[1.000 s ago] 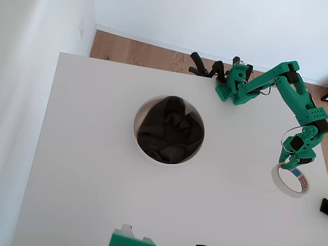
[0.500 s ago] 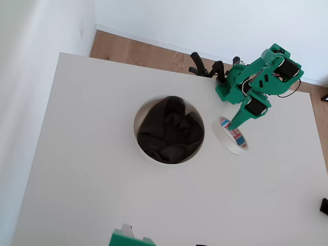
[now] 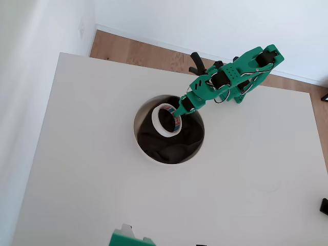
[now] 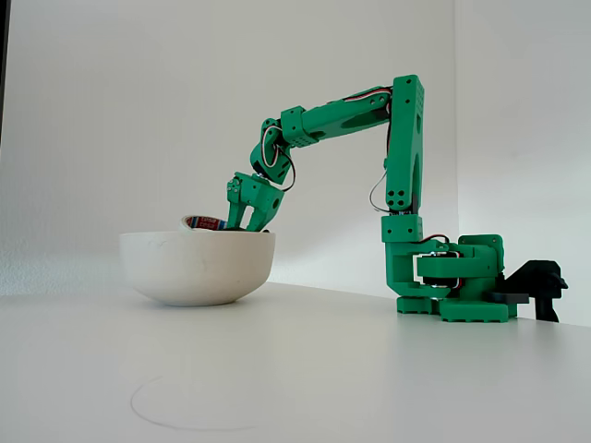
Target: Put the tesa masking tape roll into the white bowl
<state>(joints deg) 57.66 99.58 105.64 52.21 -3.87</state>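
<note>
Holding tesa masking tape roll [image 3: 165, 120] over white bowl [image 3: 146, 152] | gripper [image 3: 179, 114] jaws clamped on roll | bowl on counter [image 3: 92, 169]

white bowl [image 4: 197, 266] wall hides claw [image 4: 242, 224] tips | tesa masking tape roll [image 4: 205, 223] mostly hidden

The arm [image 4: 404, 148] is bright green printed plastic throughout, built of blocky segments with black servo motors set into the joints, thin dark cables looping between them, a perforated base [image 4: 452, 277], and slim tapering green jaws.
</note>
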